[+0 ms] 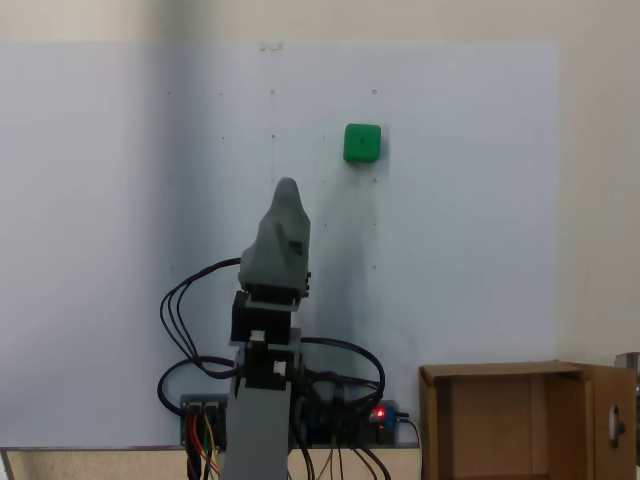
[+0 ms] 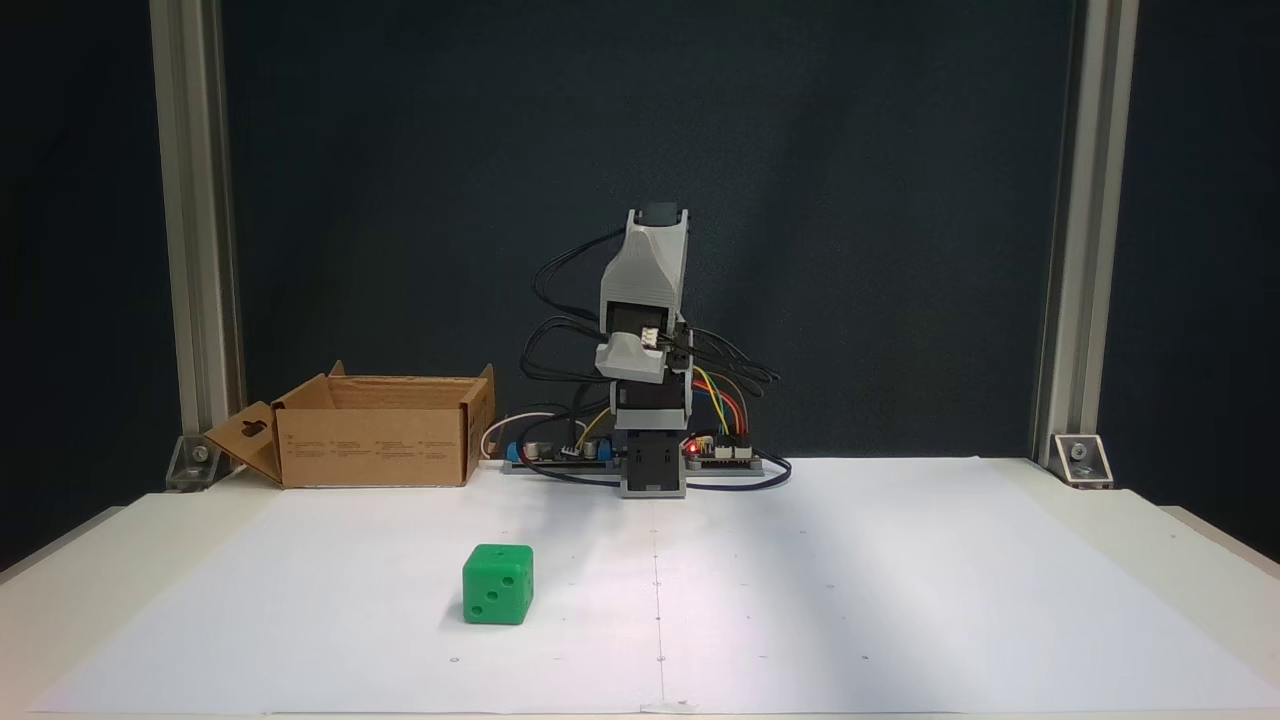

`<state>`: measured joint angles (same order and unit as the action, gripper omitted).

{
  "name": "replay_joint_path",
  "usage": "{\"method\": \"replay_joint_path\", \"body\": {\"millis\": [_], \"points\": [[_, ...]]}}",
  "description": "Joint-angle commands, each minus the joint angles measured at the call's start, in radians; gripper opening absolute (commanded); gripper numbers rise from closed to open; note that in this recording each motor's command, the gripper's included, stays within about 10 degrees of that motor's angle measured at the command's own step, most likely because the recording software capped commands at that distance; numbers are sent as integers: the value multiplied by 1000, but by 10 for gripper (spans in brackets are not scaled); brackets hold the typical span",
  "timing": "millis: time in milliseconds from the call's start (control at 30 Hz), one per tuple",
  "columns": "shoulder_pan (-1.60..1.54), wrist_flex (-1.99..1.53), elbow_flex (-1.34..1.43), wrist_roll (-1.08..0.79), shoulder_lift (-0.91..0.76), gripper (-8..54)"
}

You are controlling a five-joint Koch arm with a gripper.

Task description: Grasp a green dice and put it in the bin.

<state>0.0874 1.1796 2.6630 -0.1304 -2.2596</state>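
Observation:
The green dice point(image 1: 362, 143) point(image 2: 498, 584) rests alone on the white sheet, a face with three dots turned toward one fixed view. The bin point(image 1: 500, 372) point(image 2: 375, 445), a brown cardboard box with its flaps up, stands beside the arm's base. My arm point(image 2: 645, 280) is folded up over its base, well away from the dice. Seen from above, the grey gripper point(image 1: 287, 188) points to the left of the dice but stops well short of it. A single tapered tip shows, so I cannot make out how the jaws stand. Nothing is held.
A circuit board with a red light point(image 1: 380, 413) point(image 2: 690, 450) and loose cables lies at the arm's base. Two aluminium posts point(image 2: 195, 250) point(image 2: 1075, 250) stand at the table's back corners. White paper point(image 2: 900, 580) covers the table.

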Motion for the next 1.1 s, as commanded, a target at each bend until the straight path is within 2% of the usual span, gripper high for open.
{"method": "replay_joint_path", "body": {"millis": [0, 100, 133, 200, 233, 300, 500, 633, 833, 1067], "points": [[-8, 28, 175, -49, -107, 443], [-91, 109, 175, -49, -107, 436], [-86, -69, 175, -57, -107, 398], [-66, -175, 140, -48, -106, 399], [-43, -340, 48, -48, -101, 400], [-20, -451, -26, -46, -101, 431], [-6, -800, -176, -46, -100, 435], [-15, -1181, -431, -35, -100, 436], [-14, -1554, -774, 75, -95, 435], [-6, -1925, -1087, 86, 21, 435]]}}
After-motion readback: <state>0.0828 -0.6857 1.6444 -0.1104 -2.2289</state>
